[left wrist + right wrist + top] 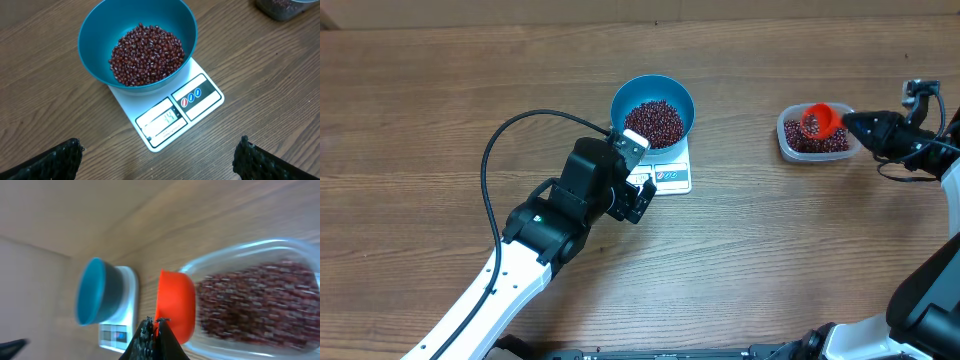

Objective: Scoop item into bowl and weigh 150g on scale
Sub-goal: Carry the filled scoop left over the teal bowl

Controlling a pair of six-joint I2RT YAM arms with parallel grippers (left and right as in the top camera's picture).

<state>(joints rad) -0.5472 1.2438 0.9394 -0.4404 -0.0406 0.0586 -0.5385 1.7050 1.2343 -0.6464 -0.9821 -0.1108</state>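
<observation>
The blue bowl (pixel 623 100) sits on the white scale (pixel 674 180) near the middle of the wooden table (pixel 440 90), and it covers the far part of the scale, so only the front strip with the display (pixel 163 121) and the label panel (pixel 196 96) shows. A heap of dark red beans (pixel 146 54) fills the bottom of the bowl. The digits on the display are small and may read a hundred and forty-odd; I cannot be sure of them.

The left gripper (pixel 637 172) hangs just in front of the scale with its jaws spread wide and nothing between them. In its wrist view the two dark fingers (pixel 52 162) stand at the bottom corners, apart from the scale and the bowl.

Well to the right, a clear plastic tub (pixel 785 140) holds more beans (pixel 825 143). The right gripper (pixel 852 123) has its jaws pressed together on the handle of an orange scoop (pixel 820 121), whose cup sits over the tub, roughly level with its mouth up. There seem to be a few beans in the cup in the overhead view.
</observation>
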